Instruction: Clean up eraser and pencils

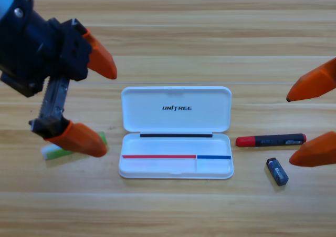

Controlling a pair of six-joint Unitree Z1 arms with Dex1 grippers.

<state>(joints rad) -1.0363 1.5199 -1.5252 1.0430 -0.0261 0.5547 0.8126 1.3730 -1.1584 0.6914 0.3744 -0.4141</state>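
Over at 9 o'clock of the white case (pixel 176 133), the left gripper (pixel 90 101) hangs with jaws spread wide and empty above the green pencil (pixel 56 151), which lies flat and half hidden. At 3 o'clock sit the red pencil (pixel 270 140) and the eraser (pixel 277 171), near the right gripper (pixel 311 122), also wide open. Pencils look light, stiff and probably roll, so I'd pinch mid-shaft; the eraser's grippier.

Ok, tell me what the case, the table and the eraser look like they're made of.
The white case: probably smooth moulded plastic, going by its even, faintly glossy lid with rounded corners and printed logo. The table: wood or wood-look laminate, given the plank seams and grain. The eraser: a small dark block with a paler label, likely rubber or vinyl, hard to confirm.
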